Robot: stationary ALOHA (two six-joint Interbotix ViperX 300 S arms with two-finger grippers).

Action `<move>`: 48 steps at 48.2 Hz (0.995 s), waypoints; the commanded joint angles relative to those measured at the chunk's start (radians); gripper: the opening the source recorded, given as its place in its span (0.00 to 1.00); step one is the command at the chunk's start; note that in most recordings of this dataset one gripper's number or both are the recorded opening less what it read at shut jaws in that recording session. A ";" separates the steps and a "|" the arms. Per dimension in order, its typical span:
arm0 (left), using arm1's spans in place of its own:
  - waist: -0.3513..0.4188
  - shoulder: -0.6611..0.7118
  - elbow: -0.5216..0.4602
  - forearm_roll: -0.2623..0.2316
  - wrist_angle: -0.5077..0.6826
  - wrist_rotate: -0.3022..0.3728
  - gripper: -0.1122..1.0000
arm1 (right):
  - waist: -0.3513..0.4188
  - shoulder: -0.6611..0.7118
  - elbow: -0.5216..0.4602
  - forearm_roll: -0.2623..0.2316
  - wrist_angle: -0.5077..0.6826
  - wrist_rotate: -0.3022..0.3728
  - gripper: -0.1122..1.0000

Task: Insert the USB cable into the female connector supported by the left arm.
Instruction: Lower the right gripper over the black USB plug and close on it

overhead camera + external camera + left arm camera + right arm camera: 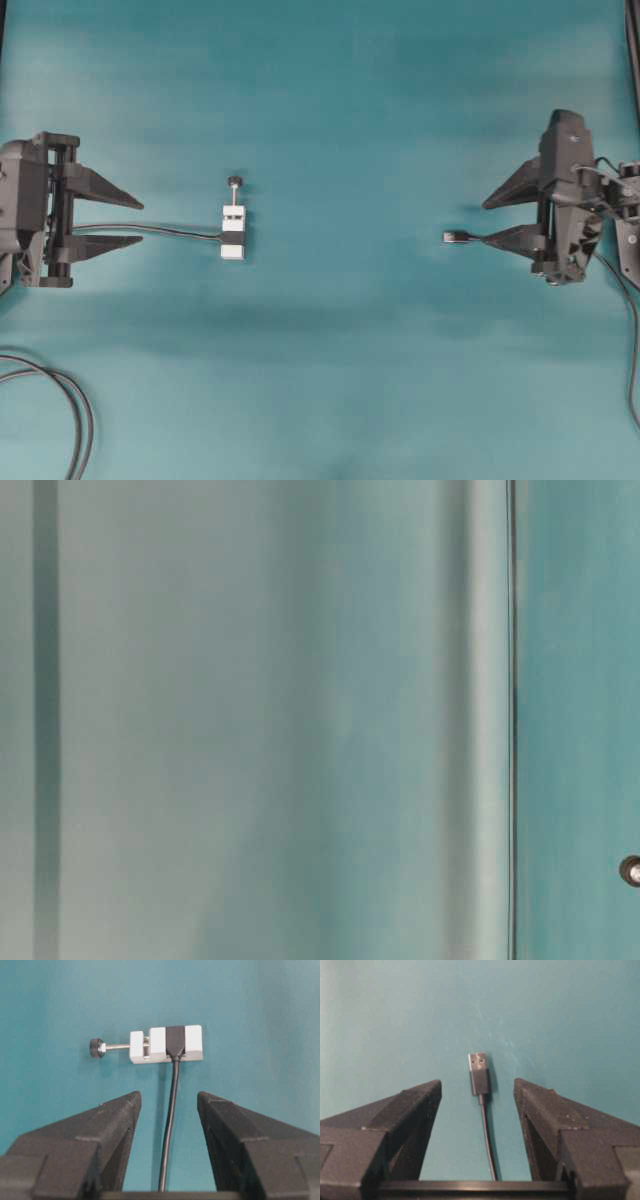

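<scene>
The female connector [233, 233], a small white block with a black socket and a screw ending in a black knob [234, 181], lies on the teal table left of centre. Its dark cable [150, 229] runs left between the fingers of my left gripper [138, 222], which is open and apart from the block. In the left wrist view the connector [167, 1043] lies ahead of the left gripper [169, 1097]. The USB cable's silver plug [455, 237] lies flat just off the tips of my right gripper [487, 222]. In the right wrist view the plug [478, 1072] sits between the open right gripper's [477, 1084] fingertips, untouched.
Thick black cables [75, 410] loop at the table's lower left corner. More thin cables [630, 330] hang along the right edge by the right arm. The table-level view shows only blurred teal surfaces and a small round part [630, 870] at its right edge.
</scene>
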 commanded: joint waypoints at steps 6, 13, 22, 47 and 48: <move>0.000 0.006 -0.020 0.002 -0.008 0.009 0.60 | 0.000 0.087 -0.032 -0.006 -0.066 -0.002 0.66; 0.000 0.006 -0.021 0.002 -0.005 0.009 0.60 | 0.000 0.150 -0.060 -0.005 -0.077 -0.008 0.66; 0.000 0.006 -0.020 0.002 -0.005 0.009 0.60 | 0.000 0.236 -0.097 -0.005 -0.077 -0.014 0.67; 0.000 0.006 -0.015 0.002 -0.005 0.009 0.60 | 0.006 0.268 -0.087 -0.006 -0.037 -0.005 0.66; 0.000 0.005 -0.015 0.002 -0.005 0.009 0.60 | 0.006 0.268 -0.087 -0.005 -0.037 -0.005 0.66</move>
